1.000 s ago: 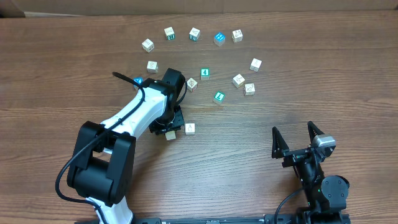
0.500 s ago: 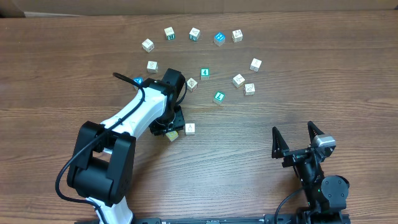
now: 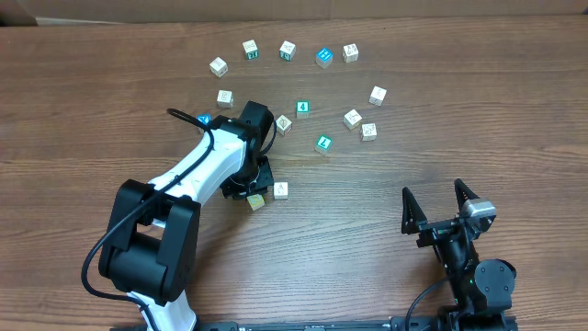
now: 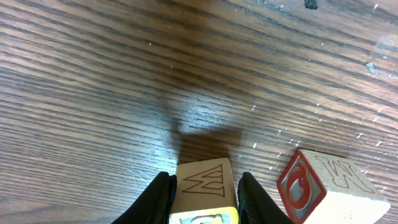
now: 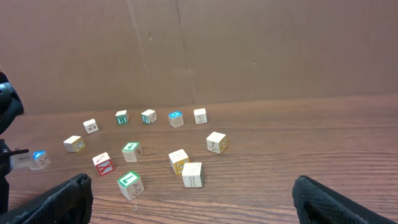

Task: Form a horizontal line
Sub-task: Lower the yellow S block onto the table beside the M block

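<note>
Right hand [image 3: 432, 189], nearest the base: jaws spread, holding nothing, parked well apart from all cubes.

Left hand [image 3: 250, 191], mid-worktop: clenched on the pale yellow cube [image 4: 202, 180]. In the wrist view both fingers press its sides. Its upper face is pale wood with a thin brown zigzag letter, and a yellow face shows at the frame's bottom edge. We cannot tell whether it rests on the worktop [image 4: 93, 93] or hangs just above it.

Just beside it, to its right and not touching, sits a whitish cube [image 4: 329, 186] with a red-framed face and a brownish letter, turned slightly askew.

Progress, as we judge it: the horizontal line [image 3: 278, 191] is barely begun. One cube is placed and a second is at its side, not released. Two more are wanted.

Farther off, the scattered cubes [image 3: 353, 118] lie in a loose arc. Several are whitish and a few have teal or blue faces.
</note>
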{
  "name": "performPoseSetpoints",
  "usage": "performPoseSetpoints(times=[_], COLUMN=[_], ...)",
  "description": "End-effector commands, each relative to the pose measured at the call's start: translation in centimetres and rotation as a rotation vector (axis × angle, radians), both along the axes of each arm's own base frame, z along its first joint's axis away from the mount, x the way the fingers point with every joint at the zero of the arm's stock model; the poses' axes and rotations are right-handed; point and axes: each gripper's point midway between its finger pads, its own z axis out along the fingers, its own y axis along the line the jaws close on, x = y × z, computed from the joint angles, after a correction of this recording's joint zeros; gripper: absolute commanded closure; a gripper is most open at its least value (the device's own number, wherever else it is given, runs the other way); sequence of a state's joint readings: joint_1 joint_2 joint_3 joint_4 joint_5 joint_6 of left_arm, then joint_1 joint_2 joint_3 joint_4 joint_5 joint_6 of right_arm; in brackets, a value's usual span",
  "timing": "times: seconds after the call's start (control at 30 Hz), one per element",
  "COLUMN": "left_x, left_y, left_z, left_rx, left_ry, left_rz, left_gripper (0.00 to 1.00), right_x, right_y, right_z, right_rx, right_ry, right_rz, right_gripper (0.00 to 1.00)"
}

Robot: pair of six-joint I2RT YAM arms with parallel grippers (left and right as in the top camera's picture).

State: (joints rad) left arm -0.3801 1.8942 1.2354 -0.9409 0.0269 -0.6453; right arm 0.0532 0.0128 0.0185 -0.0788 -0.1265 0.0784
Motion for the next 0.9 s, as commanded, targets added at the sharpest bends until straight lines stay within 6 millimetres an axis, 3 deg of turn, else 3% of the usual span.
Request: performPoseSetpoints(times=[0.0,0.5,0.63,0.87], left_x=[0.2,1.6,1.6,1.1], left_y=[-0.2,-0.8,-0.8,-0.9], left_z=[0.0,0.0,0.0,0.0], left_rx=[0.009,-0.014,-0.014,-0.026], left_ry=[-0.028,-0.088,-0.086,-0.065], left_rz=[-0.008,-0.105,-0.105,-0.105], left_gripper=[0.76,0.75,0.62,0.63], right_x=[0.0,0.0,0.0,0.0], right_y=[0.0,0.0,0.0,0.0], right_z=[-0.2,-0.2,-0.2,-0.2], right_rx=[0.002,0.002,0.002,0.002], right_ry=[-0.004,-0.004,-0.004,-0.004], right_rz=[0.000,0.000,0.000,0.000], right_gripper=[0.00,0.00,0.00,0.00])
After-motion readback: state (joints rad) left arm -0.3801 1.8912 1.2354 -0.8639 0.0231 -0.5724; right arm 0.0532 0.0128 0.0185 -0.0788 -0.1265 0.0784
